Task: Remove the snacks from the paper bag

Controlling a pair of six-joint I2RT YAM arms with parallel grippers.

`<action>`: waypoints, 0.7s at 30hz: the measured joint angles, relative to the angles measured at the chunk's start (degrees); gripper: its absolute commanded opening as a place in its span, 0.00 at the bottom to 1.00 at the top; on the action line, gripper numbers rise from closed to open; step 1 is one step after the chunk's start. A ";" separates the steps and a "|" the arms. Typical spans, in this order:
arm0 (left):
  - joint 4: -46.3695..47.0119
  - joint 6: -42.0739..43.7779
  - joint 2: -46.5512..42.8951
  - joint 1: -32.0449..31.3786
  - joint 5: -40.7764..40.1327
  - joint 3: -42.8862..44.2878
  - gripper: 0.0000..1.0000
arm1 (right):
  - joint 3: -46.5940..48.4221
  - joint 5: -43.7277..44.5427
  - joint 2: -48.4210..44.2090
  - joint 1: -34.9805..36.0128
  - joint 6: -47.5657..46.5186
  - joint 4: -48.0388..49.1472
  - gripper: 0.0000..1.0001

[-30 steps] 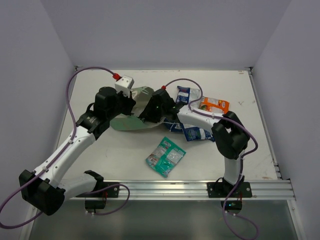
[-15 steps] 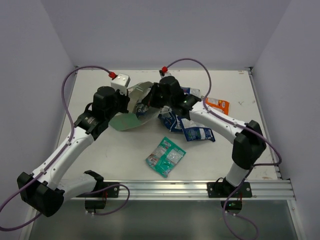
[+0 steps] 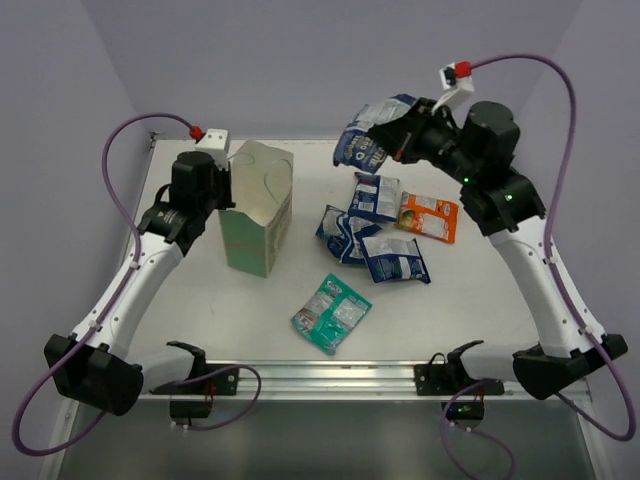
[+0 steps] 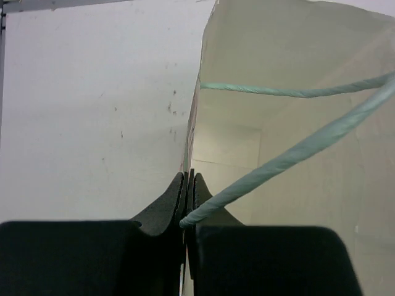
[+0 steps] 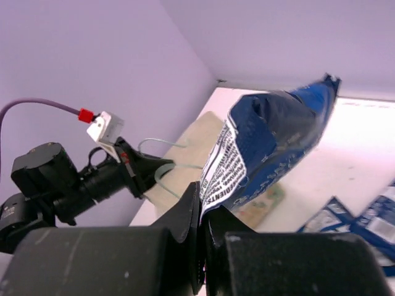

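Note:
The green paper bag (image 3: pixel 257 208) stands upright at the left of the table. My left gripper (image 3: pixel 222 185) is shut on its rim; in the left wrist view the gripper (image 4: pixel 189 185) pinches the bag wall (image 4: pixel 296 154) beside a loop handle (image 4: pixel 290 157), and no packet shows in the whitish inside. My right gripper (image 3: pixel 405 135) is shut on a blue-and-white snack packet (image 3: pixel 372 135), held high over the table's back; the packet (image 5: pixel 271 142) hangs from the gripper (image 5: pixel 202 206). Three blue-and-white packets (image 3: pixel 372 230), an orange packet (image 3: pixel 428 216) and a teal-green packet (image 3: pixel 331 313) lie on the table.
The table's metal rail (image 3: pixel 330 378) runs along the near edge with both arm bases on it. Purple walls close in the left, back and right. Purple cables loop above both arms.
The bag was lying tilted with my right gripper at its mouth; now my left gripper holds it upright, and my right arm has swung up and right with a blue-and-white packet.

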 measured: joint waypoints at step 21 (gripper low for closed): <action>-3.02 -1.84 -0.33 3.63 5.62 2.47 0.00 | 5.18 -9.29 37.68 -30.38 0.57 11.58 0.00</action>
